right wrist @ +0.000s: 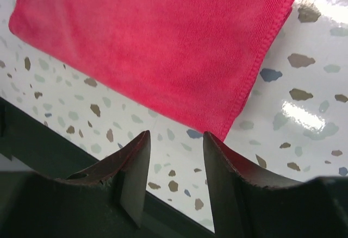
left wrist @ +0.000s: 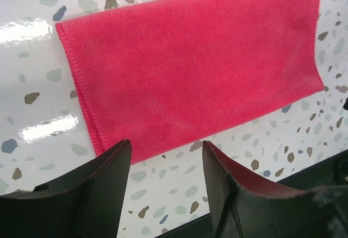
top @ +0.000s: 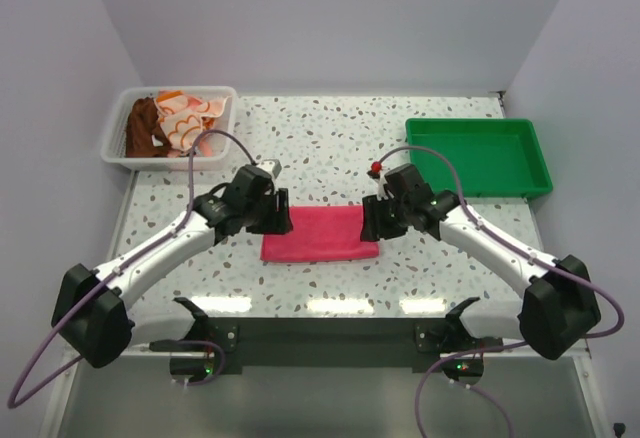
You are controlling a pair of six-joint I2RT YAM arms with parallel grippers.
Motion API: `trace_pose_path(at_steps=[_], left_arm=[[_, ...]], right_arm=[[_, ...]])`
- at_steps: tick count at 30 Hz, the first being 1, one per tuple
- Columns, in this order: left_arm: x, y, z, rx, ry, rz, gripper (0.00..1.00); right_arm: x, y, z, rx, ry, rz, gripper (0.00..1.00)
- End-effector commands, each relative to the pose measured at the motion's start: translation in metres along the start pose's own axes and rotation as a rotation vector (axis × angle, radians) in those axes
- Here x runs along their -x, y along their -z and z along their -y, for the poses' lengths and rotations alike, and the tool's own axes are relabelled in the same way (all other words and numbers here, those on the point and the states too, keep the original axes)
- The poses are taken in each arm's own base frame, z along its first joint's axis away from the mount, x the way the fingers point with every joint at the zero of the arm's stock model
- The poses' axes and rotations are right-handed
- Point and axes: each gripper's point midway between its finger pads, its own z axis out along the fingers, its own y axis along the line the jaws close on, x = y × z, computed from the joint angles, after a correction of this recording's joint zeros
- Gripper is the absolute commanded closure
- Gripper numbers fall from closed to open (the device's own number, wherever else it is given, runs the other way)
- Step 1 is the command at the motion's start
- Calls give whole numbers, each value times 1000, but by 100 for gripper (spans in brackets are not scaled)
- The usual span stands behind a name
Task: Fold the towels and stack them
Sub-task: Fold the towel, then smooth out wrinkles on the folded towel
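While the pink towel [top: 320,234] lies folded, nothing grips it.
Your left gripper [left wrist: 166,150] sits at its 9 o'clock end, right gripper [right wrist: 175,139] at 3 o'clock, jaws apart.

The matt, fuzzy cloth towel [left wrist: 190,69] with stitched hems lies on a glossy, smooth speckled tabletop [left wrist: 43,48].

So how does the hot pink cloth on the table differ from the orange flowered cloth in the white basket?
The hot pink cloth lies flat, a neat rectangle on the speckled table; the orange flowered cloth sits crumpled in the white mesh basket. The pink cloth is plain; the orange cloth carries white patterning. Both are soft fabric.
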Motion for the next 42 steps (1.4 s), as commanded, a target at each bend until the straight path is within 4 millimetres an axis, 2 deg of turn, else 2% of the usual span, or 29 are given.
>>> trace_pose_path(at_steps=[1, 3, 6, 12, 15, 28, 30, 32, 34, 38, 42], left_arm=[[2, -11, 6, 25, 32, 10, 40], [-4, -12, -13, 126, 57, 11, 40], [-22, -15, -39, 234, 113, 1, 35], [-53, -29, -51, 254, 184, -49, 36], [-60, -32, -55, 265, 192, -59, 39], [-70, -46, -54, 251, 189, -97, 62], [-72, -46, -55, 254, 187, -103, 68], [-71, -46, -56, 258, 186, -100, 80], [-66, -41, -57, 274, 187, -85, 87], [-44, -25, -59, 312, 170, -18, 90], [-43, -21, -68, 357, 153, -8, 90]], right_arm=[[28, -12, -1, -13, -87, 128, 53], [30, -15, 5, -42, -116, 154, 52], [20, -19, 15, -77, -165, 164, 51], [11, -21, 31, -145, -223, 191, 48], [8, -22, 33, -147, -229, 189, 48], [3, -27, 35, -146, -232, 189, 48], [1, -27, 36, -148, -233, 184, 48], [-1, -28, 37, -149, -238, 182, 48], [-3, -28, 37, -150, -240, 179, 48], [-7, -30, 42, -169, -240, 175, 48], [-10, -30, 45, -179, -237, 175, 48]])
